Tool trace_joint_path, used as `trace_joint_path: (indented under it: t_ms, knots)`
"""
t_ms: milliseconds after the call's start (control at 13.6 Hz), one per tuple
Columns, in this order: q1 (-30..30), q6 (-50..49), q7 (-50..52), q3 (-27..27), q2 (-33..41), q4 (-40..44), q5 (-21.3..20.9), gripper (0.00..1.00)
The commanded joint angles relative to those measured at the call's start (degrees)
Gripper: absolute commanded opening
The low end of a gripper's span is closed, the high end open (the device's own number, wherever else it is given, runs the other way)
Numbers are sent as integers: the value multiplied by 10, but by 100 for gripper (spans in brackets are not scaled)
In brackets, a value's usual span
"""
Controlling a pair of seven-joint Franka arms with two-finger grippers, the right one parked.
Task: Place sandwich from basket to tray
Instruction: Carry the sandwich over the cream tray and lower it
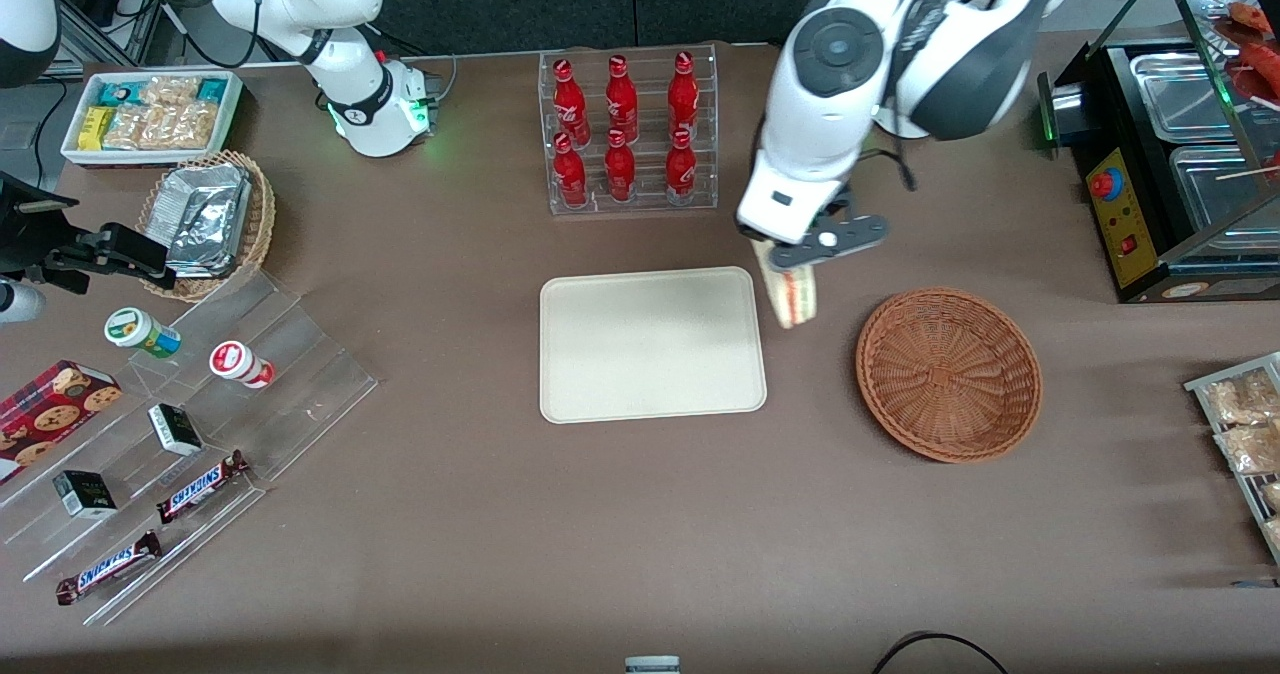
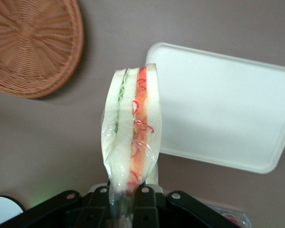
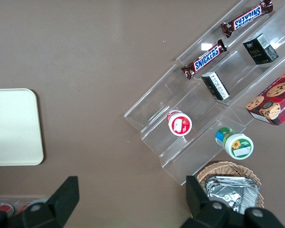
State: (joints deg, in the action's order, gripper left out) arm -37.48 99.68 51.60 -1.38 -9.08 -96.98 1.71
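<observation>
The basket sits on the counter, nearer the camera than the end effector. The tray lies just beside and below the end effector, toward the parked arm. The end effector is clamped on the sandwich, which hangs in the air between tray and basket.
</observation>
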Motion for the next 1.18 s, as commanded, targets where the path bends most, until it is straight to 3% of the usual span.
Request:
trace_joint_path:
  t_ms: [0,221,516,1107]
  knots:
    - [-36,0,4,-1,-90,74,7,0]
    - [-67,39,7,-1,-174,128,7,0]
    - [-95,126,45,0,-242,137,-2,0]
    - [-96,212,47,0,-293,125,-31,0]
